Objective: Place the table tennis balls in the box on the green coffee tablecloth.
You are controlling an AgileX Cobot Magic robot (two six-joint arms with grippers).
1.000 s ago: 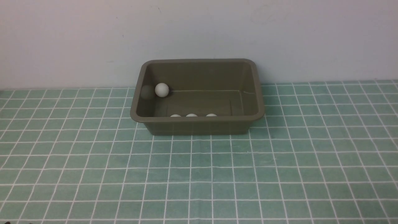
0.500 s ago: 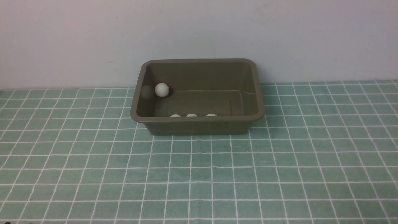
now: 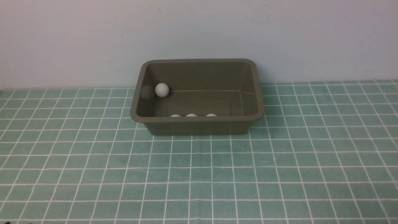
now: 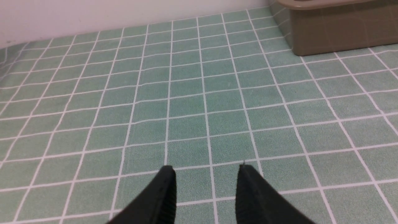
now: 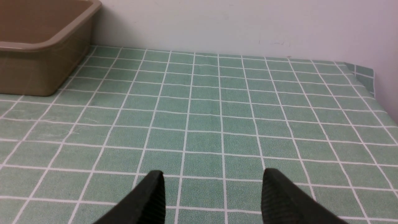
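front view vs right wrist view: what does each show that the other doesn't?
Only the front view: the box's inside, with one white ball at its far left corner and three more peeking over the near rim. No grippers show there.
Only the right wrist view: the right gripper, jaws apart and holding nothing, and the cloth's folded corner.
Both: the box, the green checked cloth and the pale wall.
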